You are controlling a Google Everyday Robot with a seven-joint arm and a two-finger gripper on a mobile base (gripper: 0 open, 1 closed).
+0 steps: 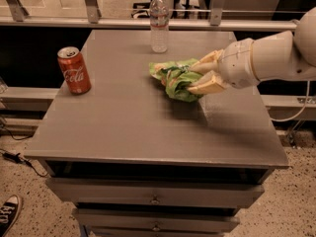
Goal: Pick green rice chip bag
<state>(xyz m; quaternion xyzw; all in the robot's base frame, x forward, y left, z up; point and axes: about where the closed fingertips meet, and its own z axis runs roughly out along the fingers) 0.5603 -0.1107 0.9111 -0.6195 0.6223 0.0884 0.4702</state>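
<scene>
The green rice chip bag (173,79) is a crumpled bright-green pouch in the middle right of the grey table (123,127). My gripper (198,78) reaches in from the right and is shut on the bag's right end, with one tan finger (203,63) above it and one below. The bag hangs a little above the tabletop, with its shadow on the surface under it. The white arm (266,58) stretches off to the right edge of the view.
A red Coca-Cola can (74,69) stands at the table's left side. A clear water bottle (158,21) stands at the far edge. A metal railing (148,21) runs behind the table. Drawers (153,199) sit under the top. A shoe (9,215) is on the floor at lower left.
</scene>
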